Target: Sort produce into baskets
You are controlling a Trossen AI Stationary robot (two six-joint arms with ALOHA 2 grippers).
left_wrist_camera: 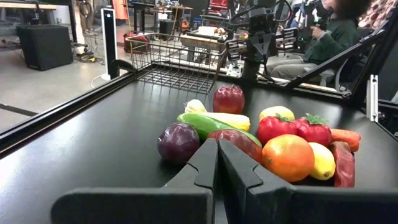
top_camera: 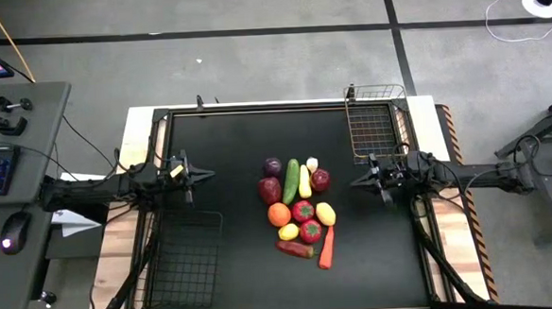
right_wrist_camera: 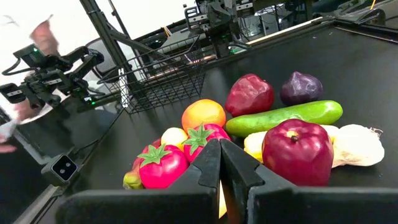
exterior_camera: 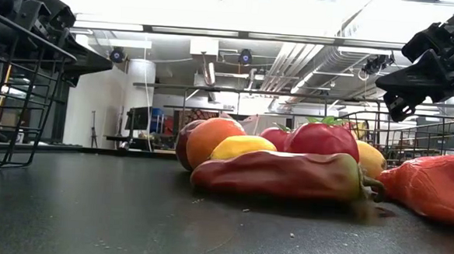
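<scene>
Produce [top_camera: 299,208] lay heaped mid-tabletop [top_camera: 229,157], between the dark basket [top_camera: 183,263] and the metallic basket [top_camera: 372,124]. Left tool [top_camera: 190,175] and right tool [top_camera: 372,180] flanked it, fingers closed, seemingly empty. Tight packing risked nudging neighbours during any grasp.

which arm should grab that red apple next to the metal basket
Likely the right arm. The right gripper hovers empty beside the round red apple, by the metallic wire basket. The left gripper waits farther off.
</scene>
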